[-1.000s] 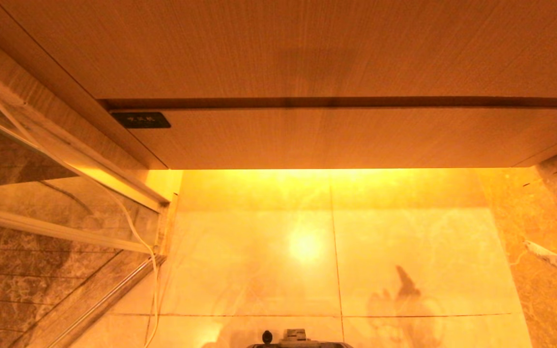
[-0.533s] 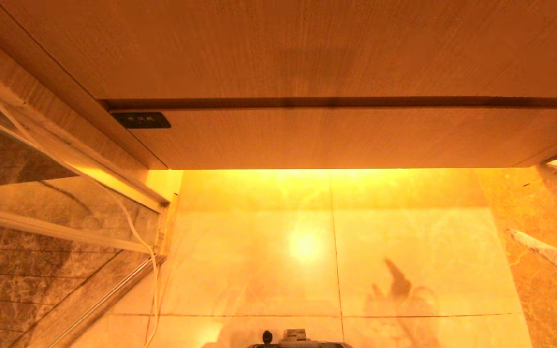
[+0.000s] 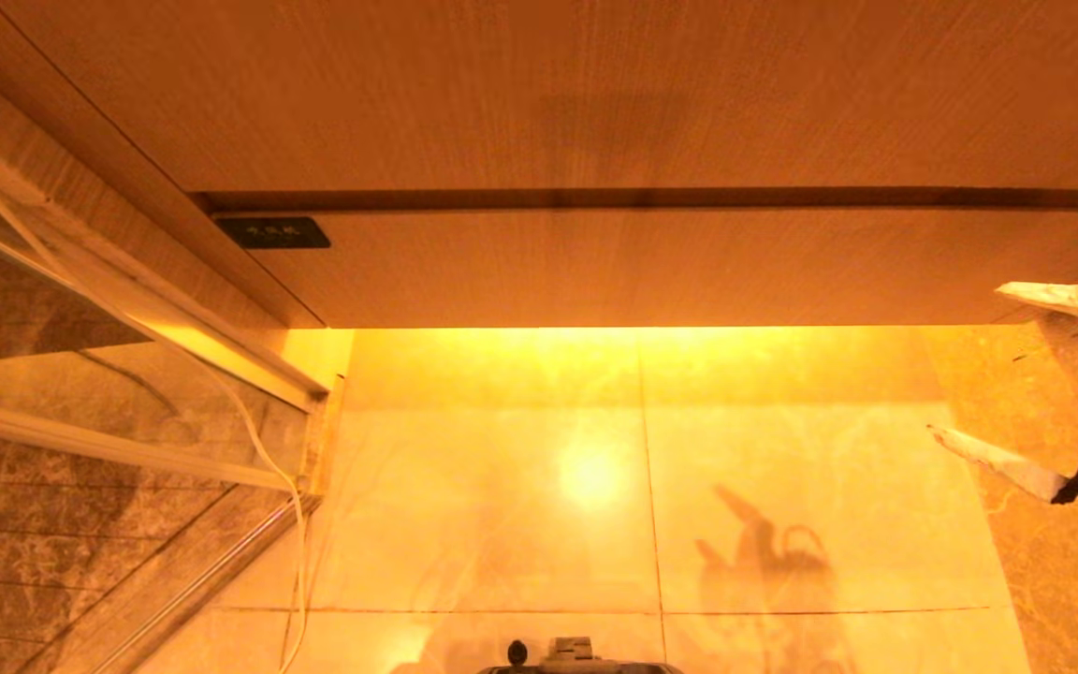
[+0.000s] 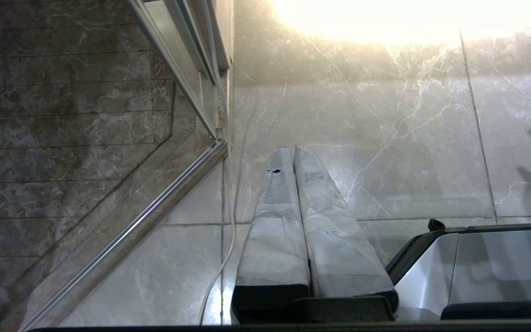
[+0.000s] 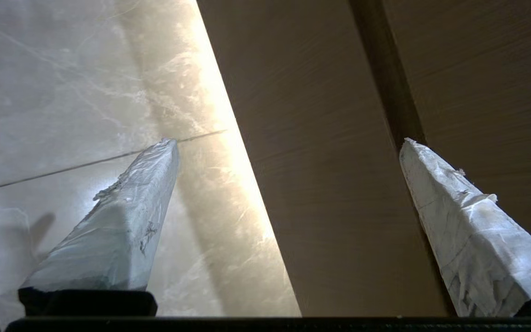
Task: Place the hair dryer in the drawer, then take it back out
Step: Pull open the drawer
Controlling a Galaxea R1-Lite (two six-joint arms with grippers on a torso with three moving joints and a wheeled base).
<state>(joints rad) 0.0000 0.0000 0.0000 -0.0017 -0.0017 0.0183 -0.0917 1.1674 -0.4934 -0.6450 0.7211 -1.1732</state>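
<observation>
Two grippers show, both empty. Nearest, low over the floor (image 4: 385,152) by the robot's base (image 4: 477,258), the left gripper (image 4: 293,157) hangs with fingers pressed together. Farther on, the right gripper (image 3: 1026,374) stands spread wide at the right end of the drawer (image 3: 651,267), which is pushed in flush (its contents hidden), dark label (image 3: 273,232) at the far left, beneath a plain panel (image 3: 539,94). No hair dryer is in sight.
</observation>
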